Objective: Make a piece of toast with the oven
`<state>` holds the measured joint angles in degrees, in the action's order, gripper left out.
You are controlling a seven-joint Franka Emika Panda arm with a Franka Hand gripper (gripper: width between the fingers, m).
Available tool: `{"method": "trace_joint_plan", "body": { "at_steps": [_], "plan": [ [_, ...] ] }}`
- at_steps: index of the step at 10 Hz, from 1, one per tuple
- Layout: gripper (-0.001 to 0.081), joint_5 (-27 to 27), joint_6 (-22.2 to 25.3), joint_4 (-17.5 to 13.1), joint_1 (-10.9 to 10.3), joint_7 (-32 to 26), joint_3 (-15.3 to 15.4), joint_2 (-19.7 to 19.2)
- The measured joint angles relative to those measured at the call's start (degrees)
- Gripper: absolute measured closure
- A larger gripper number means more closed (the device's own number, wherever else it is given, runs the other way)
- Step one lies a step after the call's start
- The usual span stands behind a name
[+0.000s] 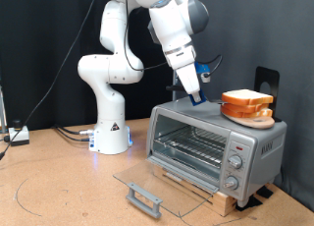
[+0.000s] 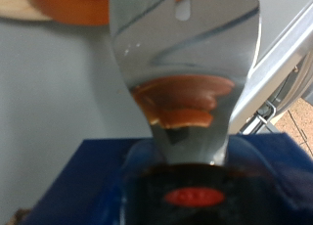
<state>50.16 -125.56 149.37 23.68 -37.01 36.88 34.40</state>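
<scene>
The silver oven point(image 1: 245, 145) stands at the exterior view's right with its glass door point(image 1: 162, 177) folded down flat and the bar handle point(image 1: 142, 197) nearest the camera. Its wire rack point(image 1: 191, 147) is bare. Three stacked slices of toast point(image 1: 247, 100) rest on a round wooden board point(image 1: 245, 116) on the oven's roof. My gripper point(image 1: 194, 93) hangs over the roof just left of the board, shut on a black-handled spatula point(image 2: 98, 176). In the wrist view the metal blade point(image 2: 186, 68) points at the toast and mirrors it.
The oven sits on a wooden board point(image 1: 211, 192) and has knobs point(image 1: 235, 162) on its right front. A black stand point(image 1: 265, 81) rises behind it. The robot's white base point(image 1: 110, 128) and cables point(image 1: 15, 136) lie to the left on the brown table.
</scene>
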Motion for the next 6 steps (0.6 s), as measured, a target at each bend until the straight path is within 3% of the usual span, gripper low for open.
{"method": "trace_joint_plan", "body": {
  "at_steps": [6],
  "plan": [
    [0.0395, 0.02, -4.11, -3.59, 0.14, 1.01, 2.35, -6.28]
  ]
}}
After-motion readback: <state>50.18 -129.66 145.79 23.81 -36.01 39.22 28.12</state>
